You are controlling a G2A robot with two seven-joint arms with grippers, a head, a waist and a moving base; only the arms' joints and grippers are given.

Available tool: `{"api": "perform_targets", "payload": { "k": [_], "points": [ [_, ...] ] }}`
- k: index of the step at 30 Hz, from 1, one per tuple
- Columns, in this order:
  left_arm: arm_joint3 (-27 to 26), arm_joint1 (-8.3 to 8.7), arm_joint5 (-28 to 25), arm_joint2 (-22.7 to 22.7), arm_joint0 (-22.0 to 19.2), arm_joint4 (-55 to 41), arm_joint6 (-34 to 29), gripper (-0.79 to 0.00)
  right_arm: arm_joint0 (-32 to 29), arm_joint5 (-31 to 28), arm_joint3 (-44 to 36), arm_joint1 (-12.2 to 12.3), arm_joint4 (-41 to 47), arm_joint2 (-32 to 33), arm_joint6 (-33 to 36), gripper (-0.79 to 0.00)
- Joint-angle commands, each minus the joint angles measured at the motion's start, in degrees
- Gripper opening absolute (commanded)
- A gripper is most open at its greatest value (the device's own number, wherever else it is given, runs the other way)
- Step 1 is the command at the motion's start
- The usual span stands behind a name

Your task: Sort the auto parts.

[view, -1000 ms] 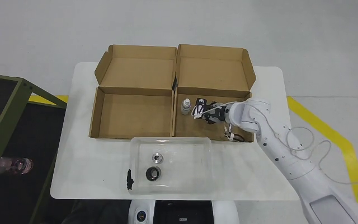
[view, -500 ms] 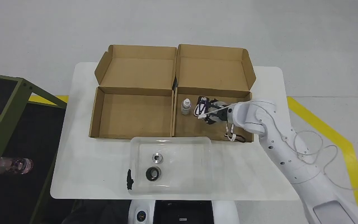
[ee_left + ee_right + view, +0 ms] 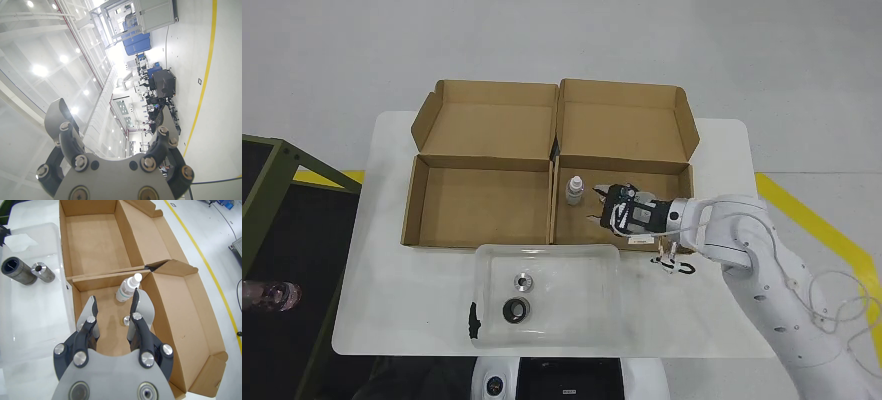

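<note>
The right arm has swung back toward the near wall of the right-hand brown cardboard box [image 3: 170, 323], drawing its right tool [image 3: 114, 302] away from the white spray bottle [image 3: 127, 289]. That tool hangs with its fingers spread and empty above a small silver disc-shaped part [image 3: 126, 319], which lies on the box floor near the bottle. The drop-off looks finished. The next move is likely a fetch from the clear plastic tray [image 3: 582, 320], where a dark steel sleeve [image 3: 18, 271] and a lighter steel bushing [image 3: 42, 272] wait. That calls for crossing the box wall and coming down squarely over one of them. The left tool [image 3: 111, 106] points roughly sideways, spread and empty.
</note>
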Motion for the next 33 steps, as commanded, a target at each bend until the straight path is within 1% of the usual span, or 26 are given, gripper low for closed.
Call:
{"api": "perform_targets", "payload": {
  "k": [1, 6, 10, 14, 20, 24, 33],
  "points": [
    [0.0, 0.0, 0.0, 0.0, 0.0, 0.0, 0.0, 0.0, -1.65, -0.25, -2.52, 0.21, 0.32, 0.36, -0.52, -0.446],
    [0.0, 0.0, 0.0, 0.0, 0.0, 0.0, 0.0, 0.0, -4.14, 0.06, -6.87, 0.39, -0.05, -0.17, -1.55, -0.434],
    [0.0, 0.0, 0.0, 0.0, 0.0, 0.0, 0.0, 0.0, -5.51, 1.22, -9.95, 0.15, -1.2, -2.69, -2.93, -0.413],
    [0.0, 0.0, 0.0, 0.0, 0.0, 0.0, 0.0, 0.0, -5.79, 2.15, -11.58, -0.23, -3.09, -5.85, -3.31, -0.409],
    [0.0, 0.0, 0.0, 0.0, 0.0, 0.0, 0.0, 0.0, -4.12, 2.73, -10.63, -1.23, -5.25, -11.75, -3.04, -0.394],
    [0.0, 0.0, 0.0, 0.0, 0.0, 0.0, 0.0, 0.0, -2.73, 4.23, -10.01, -2.11, -6.92, -15.65, -2.96, -0.397],
    [0.0, 0.0, 0.0, 0.0, 0.0, 0.0, 0.0, 0.0, -0.51, 6.46, -7.29, -3.85, -9.97, -21.98, -2.7, -0.397]
  ]
}}
